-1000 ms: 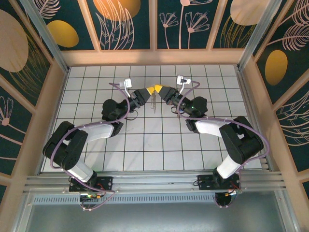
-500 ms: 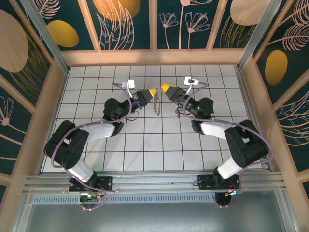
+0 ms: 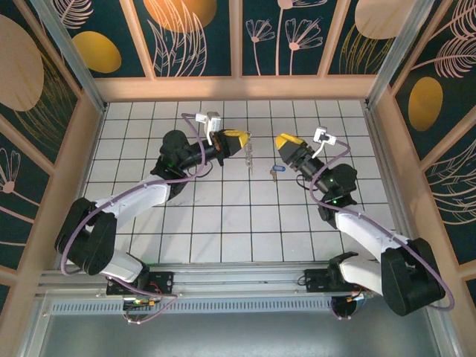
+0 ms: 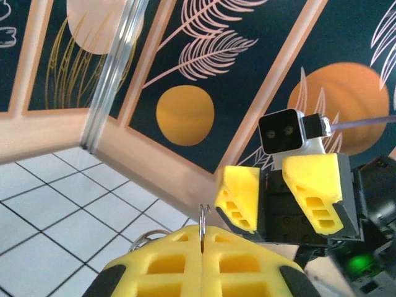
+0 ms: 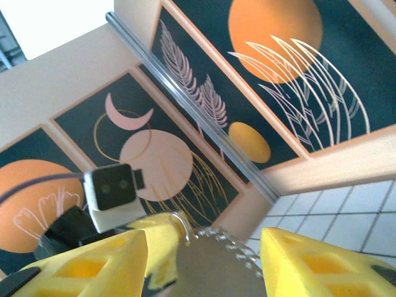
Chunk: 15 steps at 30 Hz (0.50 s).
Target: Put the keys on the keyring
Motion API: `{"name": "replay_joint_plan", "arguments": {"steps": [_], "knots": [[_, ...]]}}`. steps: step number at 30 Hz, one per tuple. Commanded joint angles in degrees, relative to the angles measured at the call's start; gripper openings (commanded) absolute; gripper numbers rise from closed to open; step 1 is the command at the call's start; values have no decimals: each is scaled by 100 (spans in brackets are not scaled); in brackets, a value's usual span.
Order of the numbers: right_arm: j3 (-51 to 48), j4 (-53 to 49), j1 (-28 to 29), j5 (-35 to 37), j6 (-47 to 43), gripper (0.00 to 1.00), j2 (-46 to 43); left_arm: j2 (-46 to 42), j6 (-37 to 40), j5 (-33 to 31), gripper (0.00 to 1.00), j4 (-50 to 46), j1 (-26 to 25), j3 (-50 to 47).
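left gripper [image 3: 238,138]: closed on keyring [image 3: 249,155] | right gripper [image 3: 285,141]: parted, empty | key [image 3: 277,169]: found on tiles [image 3: 223,216] just beside right jaws, apparently crosswise; right arm nearer

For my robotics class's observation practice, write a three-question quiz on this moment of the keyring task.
1. True or false: the right pincer stands open, holding nothing.
2. What holds the keyring? A left pincer; B right pincer; C nothing, it lies flat.
3. Fill in: the blue key lies on the tiled ____, apart from both pincers.
Key: 1 true; 2 A; 3 table.
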Motion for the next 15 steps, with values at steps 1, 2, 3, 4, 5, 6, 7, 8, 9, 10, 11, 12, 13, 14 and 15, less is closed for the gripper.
{"name": "replay_joint_plan", "arguments": {"steps": [1,2,3,4,5,6,7,8,9,10,11,12,13,14,15], "knots": [[-162,-418,-25,189,-357,51,-187,-217,854,41,0,-428,-25,195],[-203,-438,-20,189,-361,51,-210,-228,934,41,0,-481,-25,219],[-245,-441,-26,206,-377,51,-219,-237,1008,49,0,-534,-24,244],[-285,-435,-27,215,-367,51,-227,-245,1069,58,0,-574,-24,268],[-321,-425,-24,224,-365,51,-226,-255,1127,51,0,-616,-25,281],[-352,-411,-26,233,-359,51,-219,-271,1177,54,0,-652,-29,300],[-383,-398,-22,242,-348,51,-207,-280,1222,56,0,-678,-26,302],[-405,-384,-22,242,-346,51,-204,-285,1257,59,0,-708,-25,303],[-415,-379,-27,238,-343,51,-193,-303,1300,58,0,-723,-25,305],[-424,-379,-25,238,-335,51,-185,-312,1317,59,0,-734,-25,302],[-420,-379,-27,234,-339,51,-176,-316,1342,58,0,-758,-25,306],[-424,-370,-19,223,-341,51,-157,-321,1353,58,0,-762,-25,304],[-424,-357,-24,225,-327,51,-139,-316,1346,52,0,-769,-25,305],[-424,-346,-19,217,-333,51,-132,-303,1316,62,0,-770,-26,309],[-415,-335,-18,222,-321,51,-115,-283,1230,90,0,-761,-22,304]]}}
